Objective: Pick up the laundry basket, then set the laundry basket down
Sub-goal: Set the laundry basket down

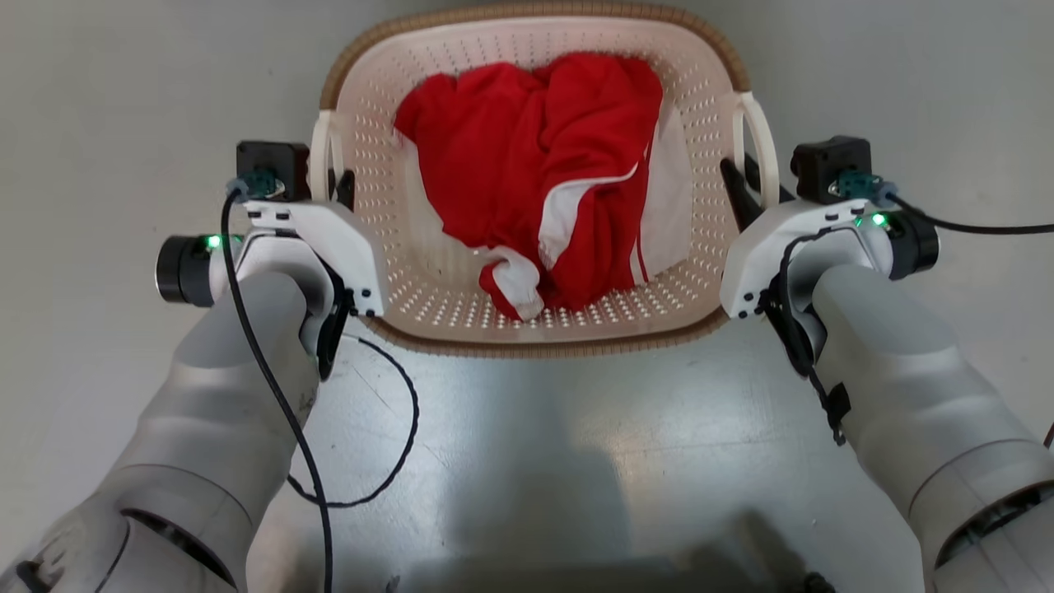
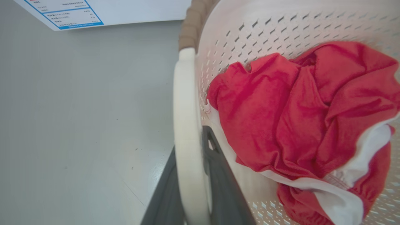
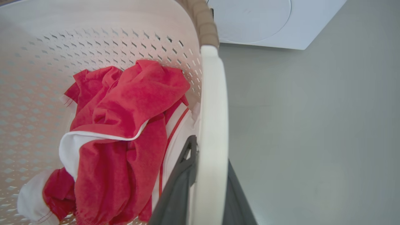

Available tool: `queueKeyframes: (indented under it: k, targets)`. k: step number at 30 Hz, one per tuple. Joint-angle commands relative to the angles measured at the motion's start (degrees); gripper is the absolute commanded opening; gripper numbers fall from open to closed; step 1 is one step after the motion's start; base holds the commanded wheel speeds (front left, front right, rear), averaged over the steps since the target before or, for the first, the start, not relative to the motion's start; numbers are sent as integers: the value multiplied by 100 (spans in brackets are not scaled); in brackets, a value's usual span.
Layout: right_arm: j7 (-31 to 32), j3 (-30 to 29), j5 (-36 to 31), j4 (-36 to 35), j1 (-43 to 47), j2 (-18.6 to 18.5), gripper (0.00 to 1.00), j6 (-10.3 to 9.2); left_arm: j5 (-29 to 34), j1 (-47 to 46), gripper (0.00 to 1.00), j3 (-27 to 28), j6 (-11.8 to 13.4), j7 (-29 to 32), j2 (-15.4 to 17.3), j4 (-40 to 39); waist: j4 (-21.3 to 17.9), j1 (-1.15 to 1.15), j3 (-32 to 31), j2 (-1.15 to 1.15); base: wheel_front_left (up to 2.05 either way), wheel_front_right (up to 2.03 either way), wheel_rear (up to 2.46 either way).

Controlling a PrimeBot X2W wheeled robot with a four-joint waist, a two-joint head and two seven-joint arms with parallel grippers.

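Black cable (image 1: 395, 436) loops behind the left claw (image 1: 333, 183). Left claw is pinching the left loop handle (image 1: 323, 156) of the laundry basket (image 1: 535, 346), one finger inside the wall, one outside, both pressed on the handle. Laundry basket sits between the two claws. Red-and-white garment (image 1: 535, 165) bunched inside, just beside each inner finger. Right claw (image 1: 751, 185) clamps the right loop handle (image 1: 764, 148) the same way. White appliance (image 3: 265, 22) ahead of right claw. Grey floor (image 1: 99, 99); can't tell if the basket touches it.
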Motion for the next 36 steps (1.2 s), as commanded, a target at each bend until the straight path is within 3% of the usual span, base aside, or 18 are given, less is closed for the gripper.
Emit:
queueKeyframes:
  k: [1,18,36]
  targets:
    - [-105,68,-179,-18,125,91,0,94,146,-176,0,79,54,-100,217,-80,4,0,170,0,0,0,0]
    - [-114,-999,-1165,-378,273,91,0,94,639,-147,0,557,322,-135,420,-811,62,0,415,0,0,0,0]
    - [-115,-1557,-1659,-611,488,91,0,94,1096,-132,0,1033,266,-136,381,-862,105,0,617,0,0,0,0]
